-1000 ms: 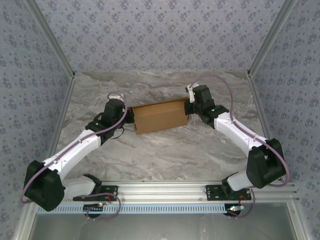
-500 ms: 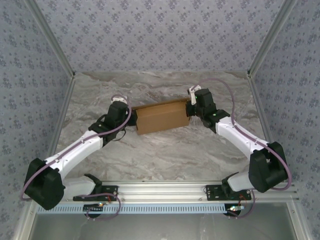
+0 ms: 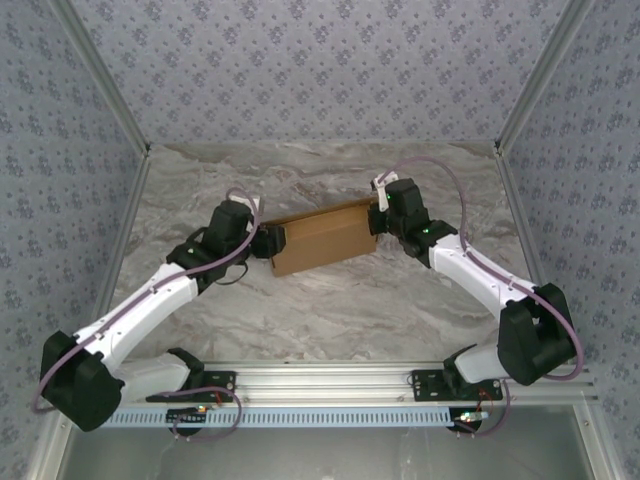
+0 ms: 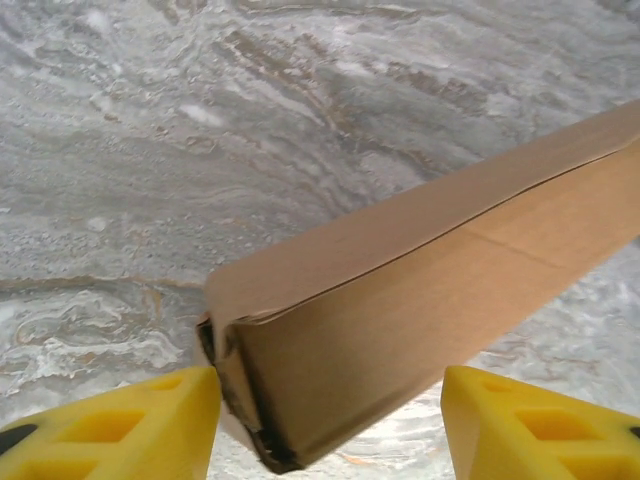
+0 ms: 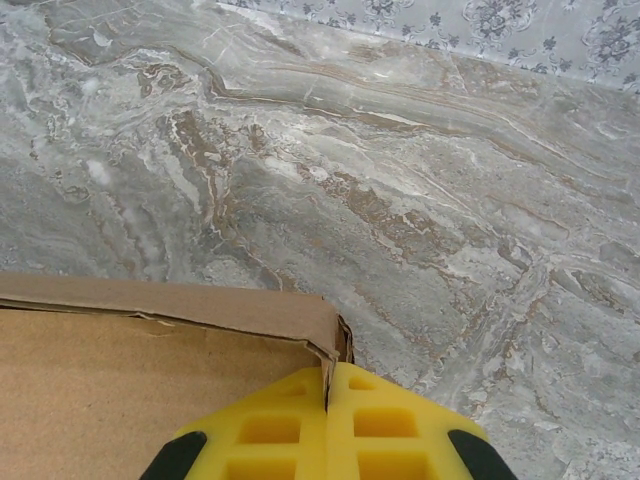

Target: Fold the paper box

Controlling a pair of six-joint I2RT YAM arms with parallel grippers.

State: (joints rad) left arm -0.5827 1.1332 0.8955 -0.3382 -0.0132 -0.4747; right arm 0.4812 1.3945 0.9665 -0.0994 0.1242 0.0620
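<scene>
White arm links (image 3: 140, 305), black joints (image 3: 525, 338), prob. mauve cables (image 3: 432, 158); yellow tool fingers (image 4: 120, 425) w/ square recesses.

The paper box (image 3: 322, 236) is plain tan-brown, unprinted. The counter (image 3: 330, 300) is grey-white marble veined with rusty brown. The left fingers (image 4: 110, 425) and right fingers (image 5: 390, 430) are bright yellow. The walls (image 3: 320, 70) carry a blue-grey floral print.

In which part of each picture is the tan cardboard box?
Top external: the tan cardboard box is at the centre.
Left wrist: the box runs from bottom centre to the right edge.
Right wrist: the box lies in the bottom-left corner.
Shared landmark: the grey marbled tabletop beneath it.
</scene>
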